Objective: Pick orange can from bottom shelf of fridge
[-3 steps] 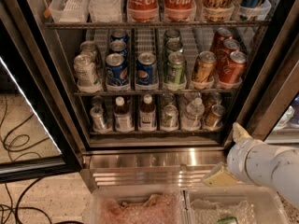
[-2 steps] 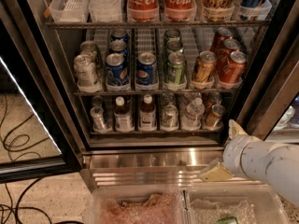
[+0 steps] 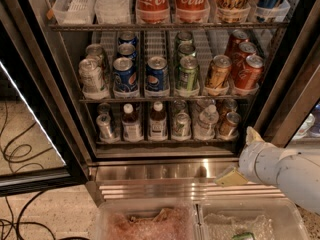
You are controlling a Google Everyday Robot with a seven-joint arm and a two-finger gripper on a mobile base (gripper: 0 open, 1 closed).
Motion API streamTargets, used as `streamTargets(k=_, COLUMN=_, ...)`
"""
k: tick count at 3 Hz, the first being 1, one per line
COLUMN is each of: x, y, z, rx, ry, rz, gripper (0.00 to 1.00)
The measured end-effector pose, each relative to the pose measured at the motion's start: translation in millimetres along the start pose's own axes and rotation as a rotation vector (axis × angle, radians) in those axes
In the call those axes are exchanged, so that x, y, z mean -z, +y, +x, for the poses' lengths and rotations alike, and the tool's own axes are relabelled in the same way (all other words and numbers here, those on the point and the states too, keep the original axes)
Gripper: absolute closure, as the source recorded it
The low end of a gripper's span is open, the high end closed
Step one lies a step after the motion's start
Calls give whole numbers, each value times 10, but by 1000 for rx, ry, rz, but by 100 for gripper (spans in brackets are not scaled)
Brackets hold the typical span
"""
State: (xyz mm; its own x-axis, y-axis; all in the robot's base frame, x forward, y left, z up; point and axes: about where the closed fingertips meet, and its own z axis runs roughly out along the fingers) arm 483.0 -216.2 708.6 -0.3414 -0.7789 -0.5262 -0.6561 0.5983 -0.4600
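The fridge (image 3: 40,79) stands open in front of me. On its bottom shelf (image 3: 165,140) the orange can (image 3: 229,124) stands at the front of the rightmost lane, tilted a little, with a second similar can behind it. My gripper (image 3: 241,155) is at the lower right, outside the fridge, below and slightly right of the orange can, over the steel base. Its two cream fingertips (image 3: 230,177) stand apart, open and empty.
On the bottom shelf, left of the orange can, stand a water bottle (image 3: 206,121), a silver-green can (image 3: 181,124), two brown bottles (image 3: 158,120) and a silver can (image 3: 105,126). The middle shelf holds several cans. Clear bins (image 3: 250,219) lie on the floor below. The door frame (image 3: 287,109) is close on the right.
My arm has moved left and a little down, bringing the gripper closer to the fridge's lower right corner. Nothing in the fridge has moved.
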Motion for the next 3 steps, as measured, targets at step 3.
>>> streamTargets(k=3, x=-335, y=-190, z=21, rx=-13, ry=0, rz=5, gripper=0)
